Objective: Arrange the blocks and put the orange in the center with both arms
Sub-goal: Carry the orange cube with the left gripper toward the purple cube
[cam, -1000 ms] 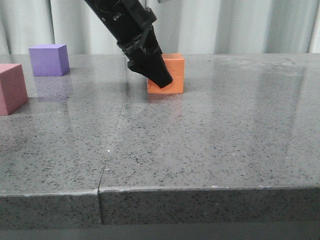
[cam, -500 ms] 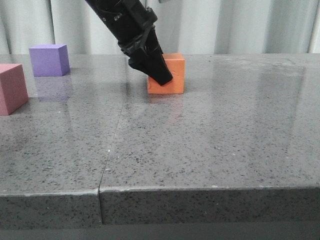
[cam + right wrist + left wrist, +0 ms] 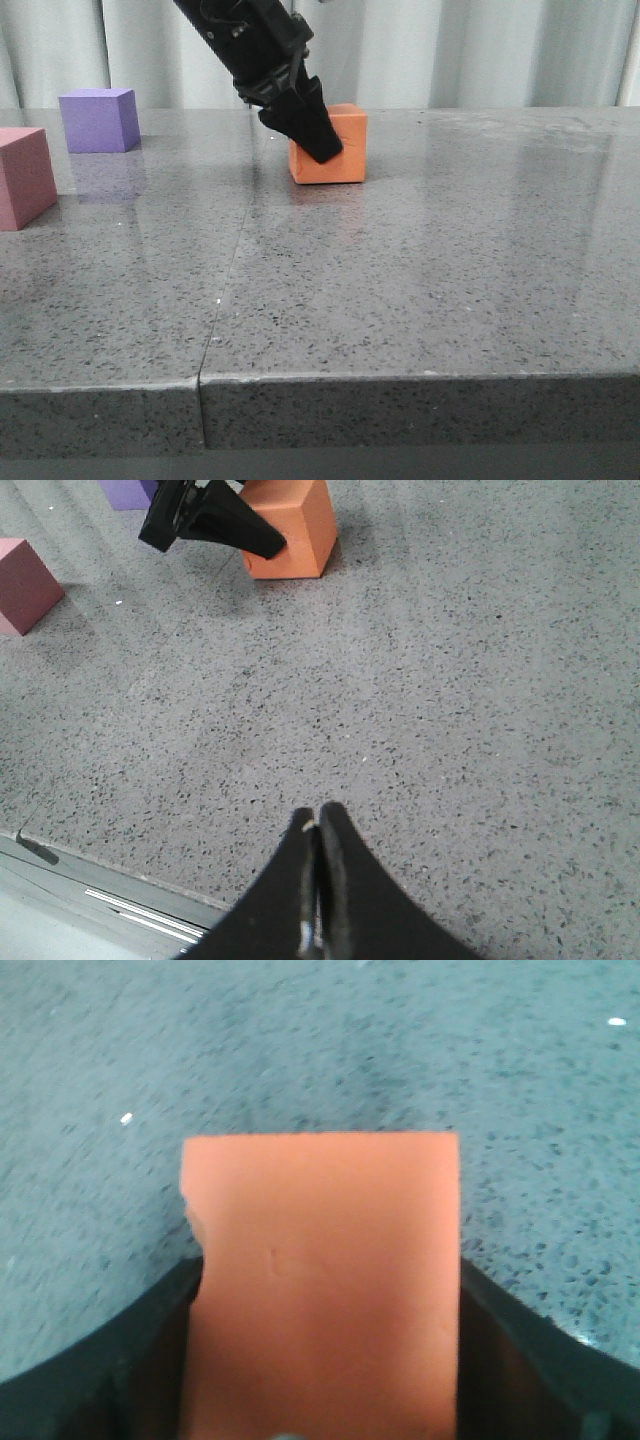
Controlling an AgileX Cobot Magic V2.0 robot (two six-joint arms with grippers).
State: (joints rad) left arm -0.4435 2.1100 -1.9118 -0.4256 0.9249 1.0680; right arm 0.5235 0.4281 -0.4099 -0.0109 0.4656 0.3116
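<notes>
Counter: one is being counted, grey speckled stone.
Left gripper: one; the orange cube is being clamped between its fingers near the far edge's middle.
Right gripper: one, being kept closed on nothing, near the front edge.
Blocks: three; purple cube and pink-red cube are sitting toward the left edge.
Risk: soft foam is being squeezed, so slipping or tilting is being risked.

over the last second the orange cube has slid a little to the left across the table and sits slightly higher in the front view (its left edge has crept leftward, its bottom edge has risen a touch). the left gripper has moved with it, fingers pressed against the cube's two sides, and its tip now sits higher and further left than before.
</notes>
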